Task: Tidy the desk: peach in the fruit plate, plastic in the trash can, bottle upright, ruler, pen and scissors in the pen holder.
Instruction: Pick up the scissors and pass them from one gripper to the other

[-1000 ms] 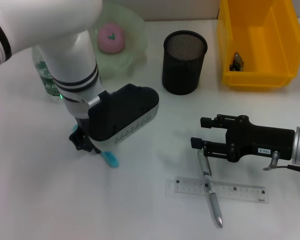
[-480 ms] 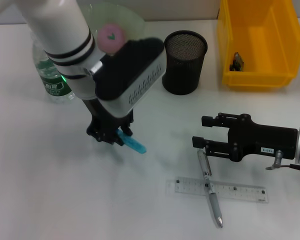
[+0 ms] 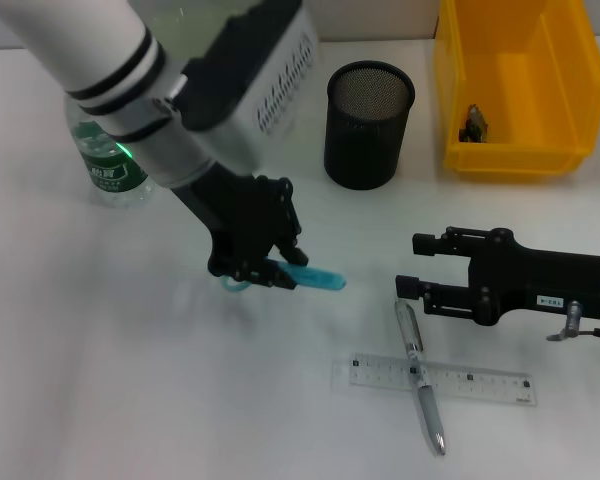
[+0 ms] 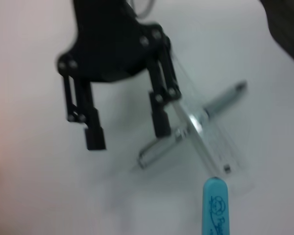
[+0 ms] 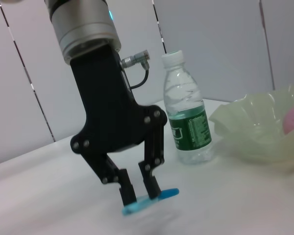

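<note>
While the left claw [image 3: 263, 268] grips them, the blue-handled scissors [image 3: 315, 278] lie level.

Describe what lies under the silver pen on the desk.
A clear ruler lies flat under the silver pen, which crosses it a little left of its middle. The strip of ruler directly beneath the pen's barrel is covered. The white desk shows through the ruler.

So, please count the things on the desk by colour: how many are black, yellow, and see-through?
Black: 1, round black mesh pen holder
Yellow: 1, yellow plastic bin
See-through: 2, clear plastic ruler and clear water bottle with green label
Total: 4
</note>
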`<action>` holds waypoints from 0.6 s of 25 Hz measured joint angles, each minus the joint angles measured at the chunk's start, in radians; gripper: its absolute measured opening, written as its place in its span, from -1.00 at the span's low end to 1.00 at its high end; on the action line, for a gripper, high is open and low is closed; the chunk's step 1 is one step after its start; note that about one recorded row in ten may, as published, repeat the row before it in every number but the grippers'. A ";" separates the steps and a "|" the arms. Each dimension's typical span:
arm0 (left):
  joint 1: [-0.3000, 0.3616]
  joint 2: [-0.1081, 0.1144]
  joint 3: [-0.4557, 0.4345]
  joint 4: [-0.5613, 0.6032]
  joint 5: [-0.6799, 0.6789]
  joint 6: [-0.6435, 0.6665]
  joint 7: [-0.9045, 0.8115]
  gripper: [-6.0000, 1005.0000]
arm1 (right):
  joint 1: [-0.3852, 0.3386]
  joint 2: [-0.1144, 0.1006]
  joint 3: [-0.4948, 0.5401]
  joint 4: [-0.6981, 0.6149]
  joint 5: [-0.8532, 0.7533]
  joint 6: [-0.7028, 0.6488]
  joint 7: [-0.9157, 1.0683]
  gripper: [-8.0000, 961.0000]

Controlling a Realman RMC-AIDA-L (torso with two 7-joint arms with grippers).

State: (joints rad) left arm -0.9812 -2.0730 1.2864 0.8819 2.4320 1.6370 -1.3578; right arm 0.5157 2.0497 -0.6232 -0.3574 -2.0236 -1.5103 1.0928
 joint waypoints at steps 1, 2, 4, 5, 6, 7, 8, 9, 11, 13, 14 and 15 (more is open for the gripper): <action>0.003 0.000 -0.022 0.000 -0.010 0.007 -0.008 -0.57 | 0.000 -0.002 -0.001 0.000 -0.002 -0.005 0.000 0.39; 0.007 0.000 -0.044 -0.001 -0.019 0.015 -0.017 -0.57 | 0.000 -0.005 -0.002 0.000 -0.005 -0.013 0.001 0.39; 0.013 0.000 -0.077 -0.004 -0.038 0.022 -0.034 -0.57 | 0.000 -0.012 -0.002 0.000 -0.016 -0.032 0.002 0.39; 0.019 0.001 -0.094 -0.005 -0.049 0.024 -0.042 -0.56 | 0.000 -0.012 -0.002 0.000 -0.016 -0.032 0.002 0.39; 0.027 0.001 -0.117 -0.007 -0.067 0.027 -0.050 -0.56 | 0.000 -0.014 -0.003 0.000 -0.022 -0.034 0.002 0.39; 0.031 0.001 -0.124 -0.008 -0.075 0.029 -0.053 -0.56 | 0.000 -0.015 -0.003 0.000 -0.029 -0.036 0.002 0.39; 0.040 0.002 -0.138 -0.008 -0.093 0.033 -0.057 -0.56 | 0.000 -0.017 -0.004 0.000 -0.037 -0.039 0.003 0.39; 0.050 0.003 -0.149 -0.008 -0.114 0.037 -0.060 -0.56 | 0.003 -0.018 -0.004 0.000 -0.053 -0.046 0.004 0.39; 0.066 0.003 -0.164 -0.009 -0.149 0.041 -0.065 -0.56 | 0.005 -0.019 -0.004 -0.001 -0.061 -0.051 0.005 0.39; 0.084 0.004 -0.179 -0.010 -0.182 0.042 -0.070 -0.56 | 0.007 -0.020 -0.011 -0.005 -0.066 -0.057 0.010 0.39; 0.101 0.004 -0.197 -0.015 -0.211 0.042 -0.073 -0.56 | 0.008 -0.021 -0.027 -0.015 -0.067 -0.062 0.019 0.39; 0.101 0.004 -0.197 -0.015 -0.211 0.042 -0.073 -0.56 | 0.008 -0.021 -0.027 -0.015 -0.067 -0.062 0.019 0.39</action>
State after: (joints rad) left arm -0.8804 -2.0691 1.0899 0.8671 2.2208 1.6789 -1.4312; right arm 0.5236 2.0289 -0.6506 -0.3726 -2.0907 -1.5722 1.1121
